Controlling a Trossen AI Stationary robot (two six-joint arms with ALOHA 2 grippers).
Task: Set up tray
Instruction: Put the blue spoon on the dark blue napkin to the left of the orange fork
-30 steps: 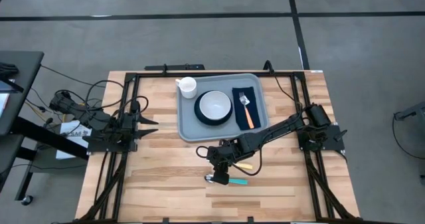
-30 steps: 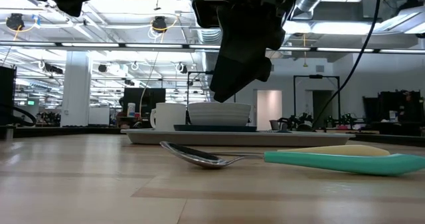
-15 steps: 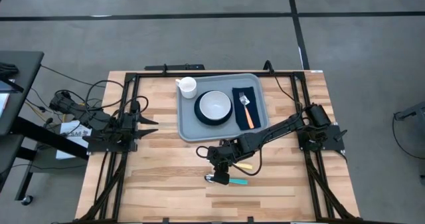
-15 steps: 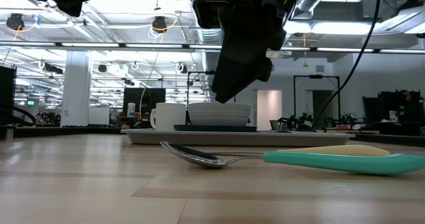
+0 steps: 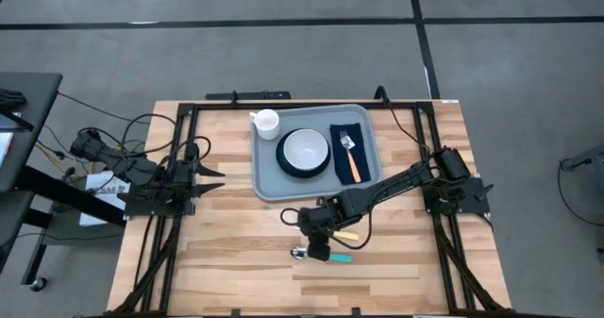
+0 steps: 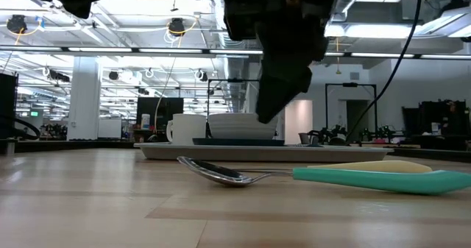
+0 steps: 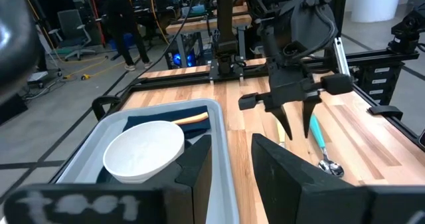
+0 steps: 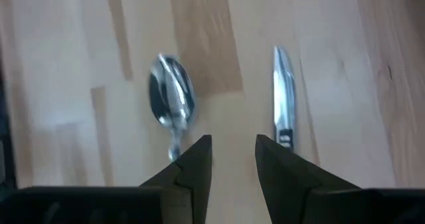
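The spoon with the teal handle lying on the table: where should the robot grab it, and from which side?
Probably by the teal handle of the spoon, coming straight down from above. It lies flat on the wooden table, so only a top approach fits, fingers across the handle's narrow width. The right gripper hangs open just above it.

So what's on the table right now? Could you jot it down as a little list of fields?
tray: grey-blue, holds the cup, white bowl on a dark plate, fork on a navy napkin
off tray: teal-handled spoon, yellow-handled knife, on bare wood
right gripper: open, above the cutlery
left gripper: open, parked at table's left
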